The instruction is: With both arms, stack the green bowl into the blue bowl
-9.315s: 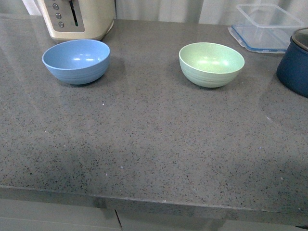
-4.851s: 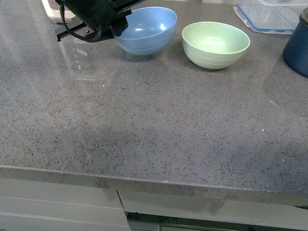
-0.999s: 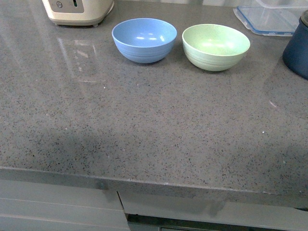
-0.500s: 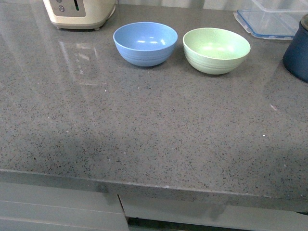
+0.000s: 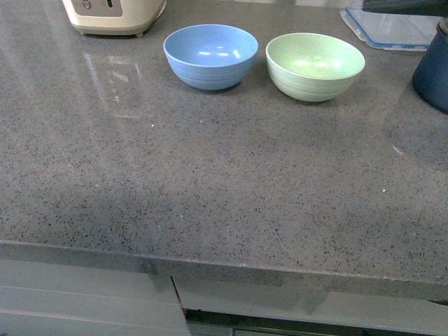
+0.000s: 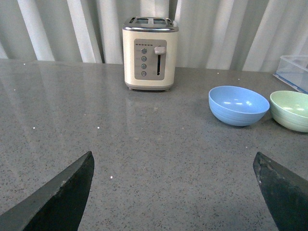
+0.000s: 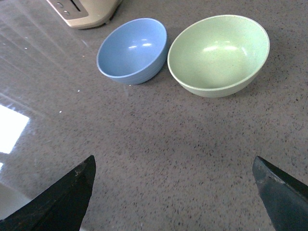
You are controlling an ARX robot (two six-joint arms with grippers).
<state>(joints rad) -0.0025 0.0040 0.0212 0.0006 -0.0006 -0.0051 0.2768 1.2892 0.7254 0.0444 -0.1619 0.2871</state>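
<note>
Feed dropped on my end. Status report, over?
Left gripper, right gripper open, empty. Green bowl upright beside blue bowl, not stacked. Navy pot stands right of it, apart.

Left gripper (image 6: 172, 161): two fingers (image 6: 60, 197), dark grey to black.
Finger shape: flat wedges that get thin toward a pointed tip.
Finger skin: dull and a bit rough, like hard plastic.
Right gripper (image 7: 173, 163): two fingers (image 7: 279, 192) of the same dark colour and wedge shape.
Front view: a thin black strip (image 5: 409, 5) at the upper right edge; too little shows to tell which part it is.
</note>
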